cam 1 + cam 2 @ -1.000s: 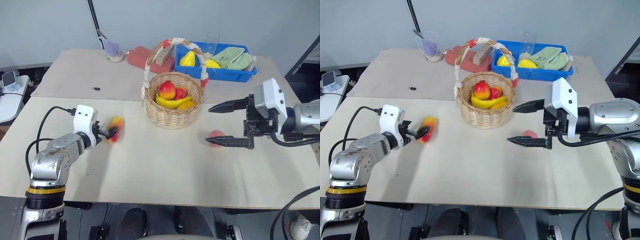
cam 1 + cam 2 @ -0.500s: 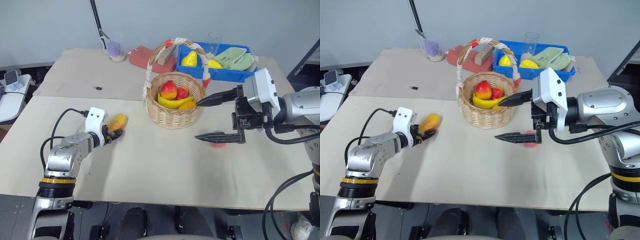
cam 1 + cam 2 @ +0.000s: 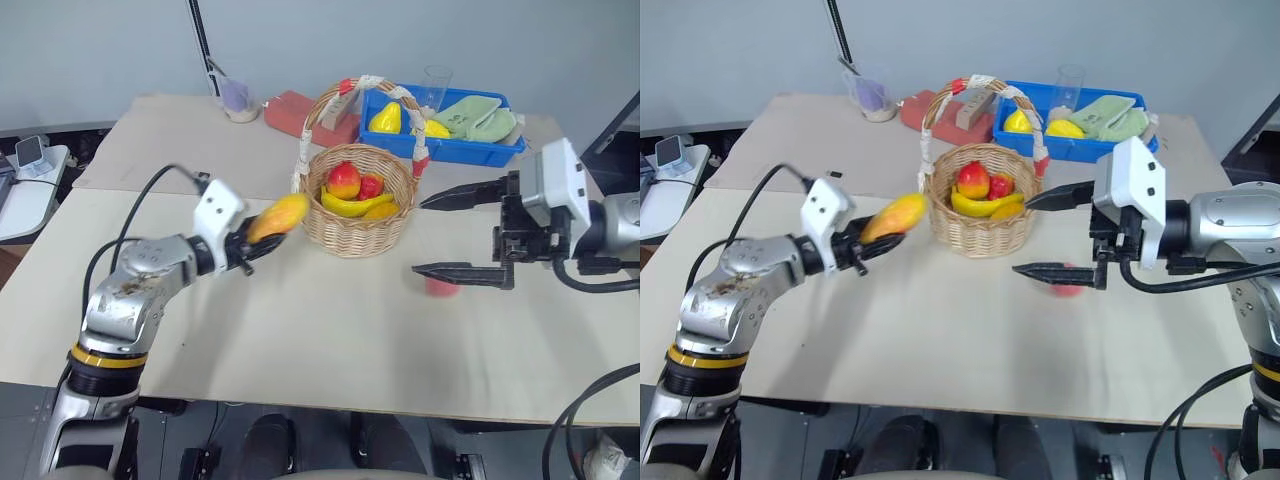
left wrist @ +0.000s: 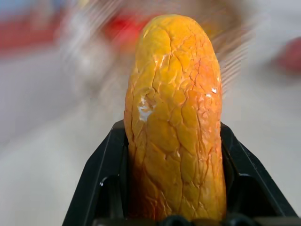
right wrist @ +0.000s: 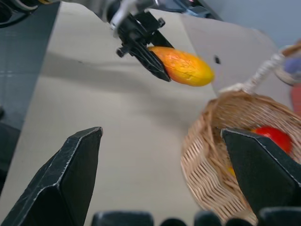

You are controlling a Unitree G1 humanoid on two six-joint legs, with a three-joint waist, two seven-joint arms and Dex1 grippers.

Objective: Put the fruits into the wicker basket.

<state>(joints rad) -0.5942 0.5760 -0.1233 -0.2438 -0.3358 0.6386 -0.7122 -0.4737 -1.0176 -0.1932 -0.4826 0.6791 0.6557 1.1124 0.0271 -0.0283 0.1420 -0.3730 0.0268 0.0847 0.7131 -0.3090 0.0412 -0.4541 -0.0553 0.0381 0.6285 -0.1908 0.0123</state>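
My left gripper is shut on the elongated yellow-orange mango and holds it in the air just left of the wicker basket. In the left wrist view the mango stands between the black fingers. The basket holds a red round fruit, a banana and a small red fruit. The pinkish-red peach lies on the table right of the basket. My right gripper hangs open over it, its lower finger high above the table. The right wrist view looks past its own open fingers at the mango and the basket.
A blue plastic tray with yellow pear-like fruits, a green cloth and a glass stands behind the basket. A red block and a cup sit at the back. The basket's arched handle rises over its opening.
My left gripper closed on the mango, lifted it off the table and carried it right, up to the basket's side. The right gripper stayed open over the peach.
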